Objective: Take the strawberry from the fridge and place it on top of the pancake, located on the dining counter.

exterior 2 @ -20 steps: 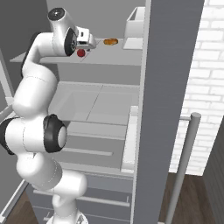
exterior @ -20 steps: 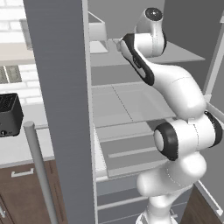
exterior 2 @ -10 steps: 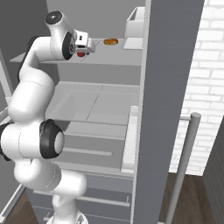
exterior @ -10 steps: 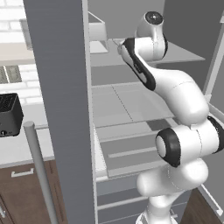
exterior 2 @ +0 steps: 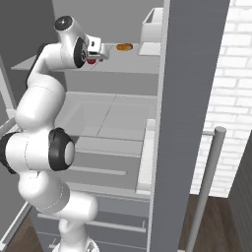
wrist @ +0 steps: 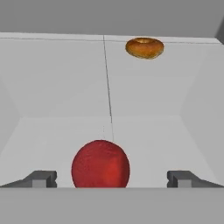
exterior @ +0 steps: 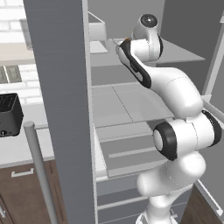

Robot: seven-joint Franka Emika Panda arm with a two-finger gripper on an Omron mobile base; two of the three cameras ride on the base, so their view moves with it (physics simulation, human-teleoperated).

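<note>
Strawberry, red and rounded, sits on the pale upper shelf of the fridge, low in the hand view and between the two dark fingertips of the tool. The fingertips stand spread wide, one to each side of the fruit, with clear gaps on both sides; nothing is pinched. In the right base view the strawberry shows as a small red spot just under the tool, right at the hand.

Farther back on the same shelf lies a golden-brown bagel, well apart from the strawberry and off to one side of the seam that runs down the shelf. From the right base view the bagel lies just beyond the tool, with a pale grey bin past it on the open fridge door.

The white arm rises from below and bends into the open fridge at the top shelf level. A grey door stands open edge-on, its long silver bar handle in front. Left of the fridge, a black toaster sits on a white surface above brown cabinets.
</note>
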